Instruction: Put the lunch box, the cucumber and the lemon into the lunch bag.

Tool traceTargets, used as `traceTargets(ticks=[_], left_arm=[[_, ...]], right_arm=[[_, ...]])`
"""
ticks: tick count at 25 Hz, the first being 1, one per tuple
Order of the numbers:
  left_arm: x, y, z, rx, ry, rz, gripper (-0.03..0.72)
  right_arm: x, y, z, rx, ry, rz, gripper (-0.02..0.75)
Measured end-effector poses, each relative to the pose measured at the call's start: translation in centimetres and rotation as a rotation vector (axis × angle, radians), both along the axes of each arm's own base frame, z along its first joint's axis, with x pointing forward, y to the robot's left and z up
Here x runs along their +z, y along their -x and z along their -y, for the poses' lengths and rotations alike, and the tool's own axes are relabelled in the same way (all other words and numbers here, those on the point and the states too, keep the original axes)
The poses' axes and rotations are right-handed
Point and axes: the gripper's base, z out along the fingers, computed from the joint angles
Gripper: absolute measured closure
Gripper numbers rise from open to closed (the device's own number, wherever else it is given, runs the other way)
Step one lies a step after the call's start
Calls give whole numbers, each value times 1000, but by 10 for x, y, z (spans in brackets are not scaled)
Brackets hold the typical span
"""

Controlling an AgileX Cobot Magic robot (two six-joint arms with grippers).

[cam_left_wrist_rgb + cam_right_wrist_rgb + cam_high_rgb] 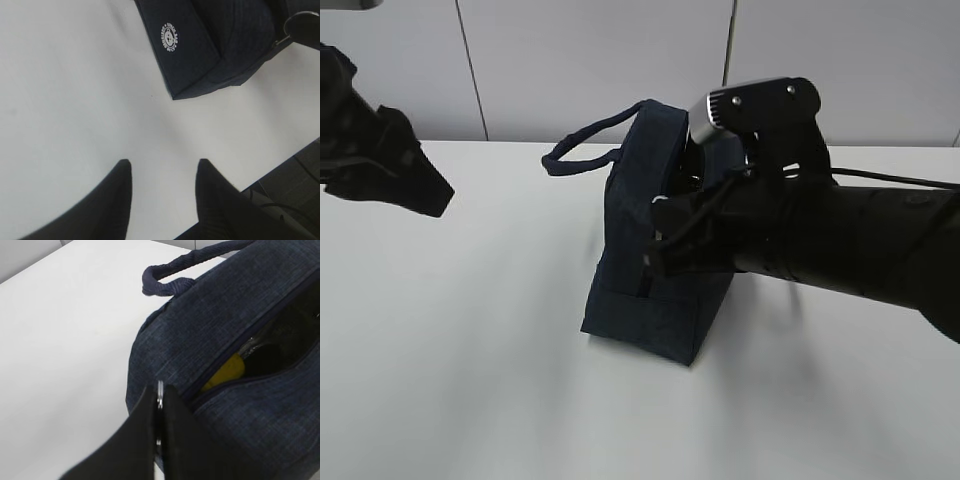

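Note:
The navy lunch bag (650,300) stands in the middle of the white table, one loop handle (578,152) lying out to the left. Its white round logo (170,36) faces the left wrist camera. My right gripper (160,390) is shut on the metal zipper pull (160,388) at the end of the partly open zipper. Through the gap a yellow lemon (226,372) shows inside the bag. The lunch box and the cucumber are hidden. My left gripper (162,162) hangs open over bare table, well left of the bag, holding nothing.
The right arm (860,240) reaches in from the right and covers the bag's right side. The table edge (280,172) runs close to the left gripper, with dark equipment beyond it. A pale wall (600,60) stands behind the table.

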Motion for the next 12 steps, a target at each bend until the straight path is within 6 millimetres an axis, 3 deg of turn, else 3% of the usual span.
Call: traceTargets(ticks=[7, 12], left_arm=[[-23, -14, 16, -51, -34, -37, 397], [-34, -20, 31, -87, -36, -14, 397]], right_arm=[[10, -4, -3, 13, 8, 35, 738], [17, -15, 5, -24, 3, 56, 738]])
